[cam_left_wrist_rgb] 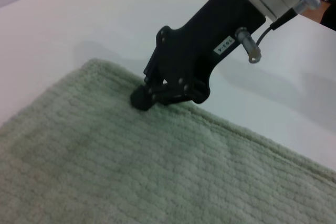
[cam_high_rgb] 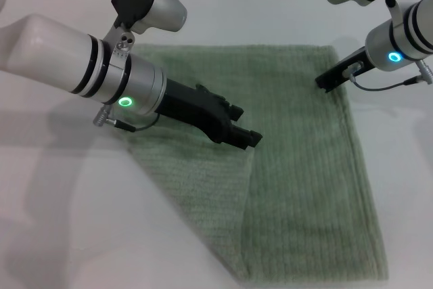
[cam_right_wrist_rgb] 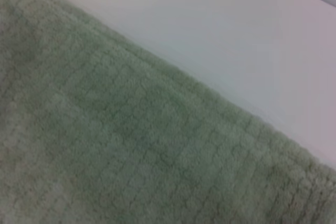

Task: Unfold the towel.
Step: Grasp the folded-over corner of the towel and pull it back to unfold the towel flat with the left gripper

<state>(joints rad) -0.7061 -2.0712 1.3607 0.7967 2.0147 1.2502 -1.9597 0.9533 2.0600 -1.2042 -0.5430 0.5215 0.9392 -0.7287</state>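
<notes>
The sage-green towel (cam_high_rgb: pixel 304 167) lies flat on the white table (cam_high_rgb: pixel 61 221). Its near left part is folded over in a paler triangular flap (cam_high_rgb: pixel 199 181) whose tip lies just under my left gripper (cam_high_rgb: pixel 247 125). That gripper hovers low over the towel's middle, and its fingers look apart and empty. My right gripper (cam_high_rgb: pixel 322 84) rests on the towel's right edge near the far right corner. In the left wrist view it (cam_left_wrist_rgb: pixel 142 98) looks shut, with its tip pressed on the towel (cam_left_wrist_rgb: pixel 131 171) by the hem. The right wrist view shows only towel (cam_right_wrist_rgb: pixel 131 145) and table.
Bare white table (cam_left_wrist_rgb: pixel 79 19) surrounds the towel on all sides. A cable (cam_high_rgb: pixel 385 86) hangs from my right wrist above the table at the right.
</notes>
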